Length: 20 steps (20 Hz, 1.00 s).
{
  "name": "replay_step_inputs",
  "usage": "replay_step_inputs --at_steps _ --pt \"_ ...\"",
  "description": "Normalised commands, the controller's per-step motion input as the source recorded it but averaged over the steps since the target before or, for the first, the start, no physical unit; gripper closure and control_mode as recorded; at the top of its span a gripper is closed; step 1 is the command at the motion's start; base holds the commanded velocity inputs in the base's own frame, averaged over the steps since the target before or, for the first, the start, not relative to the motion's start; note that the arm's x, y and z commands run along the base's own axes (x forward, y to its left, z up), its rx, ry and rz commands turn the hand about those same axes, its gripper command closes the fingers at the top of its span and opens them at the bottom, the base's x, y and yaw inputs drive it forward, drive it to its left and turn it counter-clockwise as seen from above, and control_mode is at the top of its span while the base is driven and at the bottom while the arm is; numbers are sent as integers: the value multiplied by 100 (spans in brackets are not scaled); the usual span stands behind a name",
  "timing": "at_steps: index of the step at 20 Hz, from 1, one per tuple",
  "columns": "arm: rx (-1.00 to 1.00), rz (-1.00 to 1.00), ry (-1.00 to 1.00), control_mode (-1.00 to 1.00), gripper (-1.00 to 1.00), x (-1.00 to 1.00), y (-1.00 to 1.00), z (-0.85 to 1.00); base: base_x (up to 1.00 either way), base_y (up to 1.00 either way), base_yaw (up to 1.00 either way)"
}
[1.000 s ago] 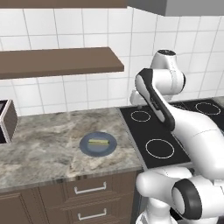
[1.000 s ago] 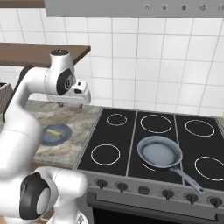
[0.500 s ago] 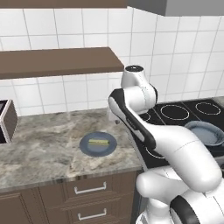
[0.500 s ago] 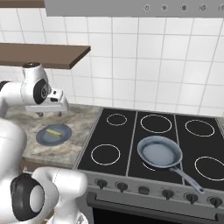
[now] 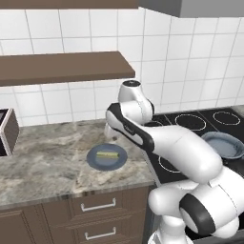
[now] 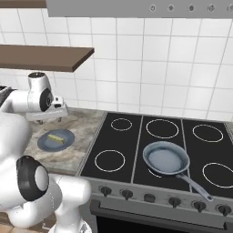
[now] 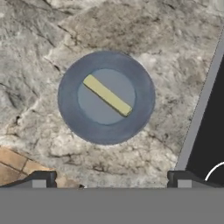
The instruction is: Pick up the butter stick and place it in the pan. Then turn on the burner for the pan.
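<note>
1. Left base view: a marbled stone counter (image 5: 43, 157) runs under a white tiled wall (image 5: 181, 62), with a brown wooden shelf (image 5: 62, 66) above it and wooden drawers (image 5: 95, 209) below. A round blue-grey plate (image 5: 107, 157) lies on the counter, and the butter stick (image 5: 107, 155) lies flat in the middle of the plate. To the right is the black cooktop (image 5: 190, 121), and the pan (image 5: 224, 144) stands on it, well apart from the plate. The white arm bends over the counter near the plate; the pincer itself hangs just behind the plate.

2. Right base view: the cooktop has several white circles. The pan (image 6: 166, 158) sits on the middle front burner (image 6: 160, 167), its thin dark handle pointing to the front right. A row of knobs (image 6: 150, 197) runs along the front edge. The plate (image 6: 56, 139) with the butter stick (image 6: 56, 137) is on the counter to the left. The pincer (image 6: 45, 121) hangs above the counter, just behind the plate and not touching it.

3. Hand view: the camera looks straight down at the plate (image 7: 70, 113). The butter stick (image 7: 107, 95) lies slanted across its middle. The two fingertips (image 7: 41, 178) stand far apart, released and holding nothing; the butter is between their lines but well ahead of them.
</note>
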Motion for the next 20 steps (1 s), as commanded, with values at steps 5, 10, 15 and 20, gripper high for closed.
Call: replay_step_inputs --at_steps 5,10,15,20 --pt "0 11 3 -100 -100 46 7 -36 0 0 0" --pt "-1 8 4 -100 -100 25 18 -35 0 0 0" --pt "0 9 2 -100 -100 16 20 -38 0 0 0" --pt "-1 6 0 -100 -100 9 16 -46 0 0 0"
